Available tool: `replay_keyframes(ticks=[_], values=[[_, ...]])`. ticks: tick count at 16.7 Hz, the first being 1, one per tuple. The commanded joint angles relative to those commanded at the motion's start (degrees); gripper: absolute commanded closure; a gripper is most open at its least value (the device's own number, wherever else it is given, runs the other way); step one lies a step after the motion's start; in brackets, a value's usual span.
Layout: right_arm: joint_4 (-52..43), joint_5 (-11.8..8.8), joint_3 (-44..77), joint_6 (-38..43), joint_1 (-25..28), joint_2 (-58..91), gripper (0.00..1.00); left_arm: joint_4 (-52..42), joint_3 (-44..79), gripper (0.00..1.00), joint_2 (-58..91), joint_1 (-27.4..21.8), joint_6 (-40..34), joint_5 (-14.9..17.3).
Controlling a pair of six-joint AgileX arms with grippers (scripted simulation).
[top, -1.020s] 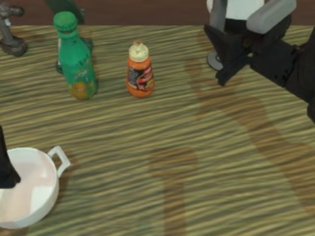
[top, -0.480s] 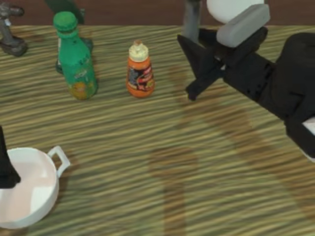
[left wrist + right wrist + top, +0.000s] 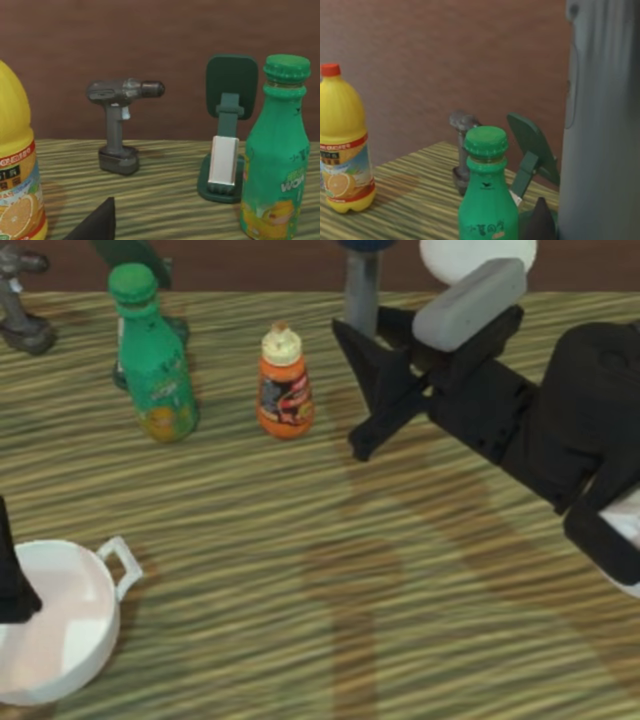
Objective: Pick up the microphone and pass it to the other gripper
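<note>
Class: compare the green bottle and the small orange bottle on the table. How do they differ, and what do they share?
The green bottle is taller than the orange bottle. The green bottle has a green cap; the orange bottle's top is cream. The green bottle stands further toward the table's left. Both stand upright, untouched.

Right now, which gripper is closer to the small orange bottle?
Right. The right gripper hangs just beside the orange bottle, toward the table's right; the left gripper sits far off over the white pot.

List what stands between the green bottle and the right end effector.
Top view: only the orange sauce bottle stands between green bottle and right end effector.
</note>
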Motion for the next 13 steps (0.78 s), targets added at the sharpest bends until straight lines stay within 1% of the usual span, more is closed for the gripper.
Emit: replay_keyframes(ticks=[6, 8, 10, 13], values=[[0.0, 0.2, -0.2, -0.1, 0.2, -0.2, 1.0, 0.0, 0.0, 0.0, 0.0, 0.0, 0.0, 0.0], [0.0, 0.2, -0.2, -0.1, 0.2, -0.2, 1.0, 0.4, 0.5, 0.0, 0.8, -0.4, 0.0, 0.5], [0.0, 0.2, -0.2, -0.1, 0.2, -0.2, 1.0, 1.7, 2.7, 0.0, 3.9, -1.7, 0.1, 2.6], [0.0, 0.2, -0.2, -0.1, 0.2, -0.2, 1.0, 5.5, 8.4, 0.0, 13.1, -5.0, 0.3, 7.5]])
